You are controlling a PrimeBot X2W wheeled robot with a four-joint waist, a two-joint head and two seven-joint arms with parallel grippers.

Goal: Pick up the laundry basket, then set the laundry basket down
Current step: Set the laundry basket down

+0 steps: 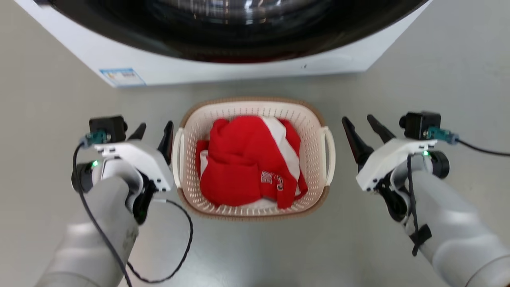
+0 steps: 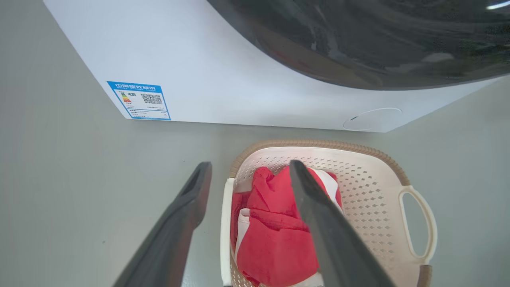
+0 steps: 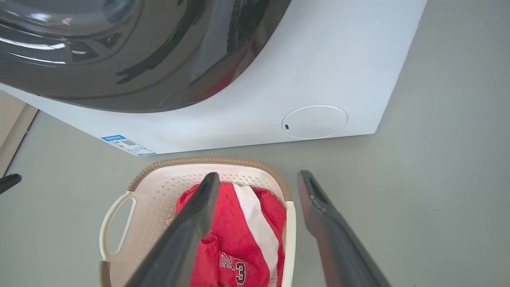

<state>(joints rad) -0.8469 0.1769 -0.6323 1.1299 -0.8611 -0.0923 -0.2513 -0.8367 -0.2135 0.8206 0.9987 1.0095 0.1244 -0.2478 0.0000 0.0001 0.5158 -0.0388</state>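
Note:
The laundry basket point(image 1: 308, 119), cream with a tan rim, sits on the grey floor in front of me, holding a red and white garment point(image 1: 247, 159). My left gripper point(image 1: 156, 128) is open just beside the basket's left loop handle point(image 1: 178, 155). My right gripper point(image 1: 357, 119) is open a short way off the right handle point(image 1: 330, 155). In the left wrist view the gripper point(image 2: 250, 165) straddles the near handle point(image 2: 226, 223) of the basket point(image 2: 370, 191) without closing on it. The right gripper point(image 3: 259, 175) likewise stands over the near handle point(image 3: 291, 239) of the basket point(image 3: 159, 195).
A big white washing machine point(image 1: 223, 67) with a dark round door stands directly behind the basket, a narrow strip of floor between them. Bare grey floor point(image 1: 438, 79) spreads on both sides. A black cable point(image 1: 187, 239) loops from my left forearm.

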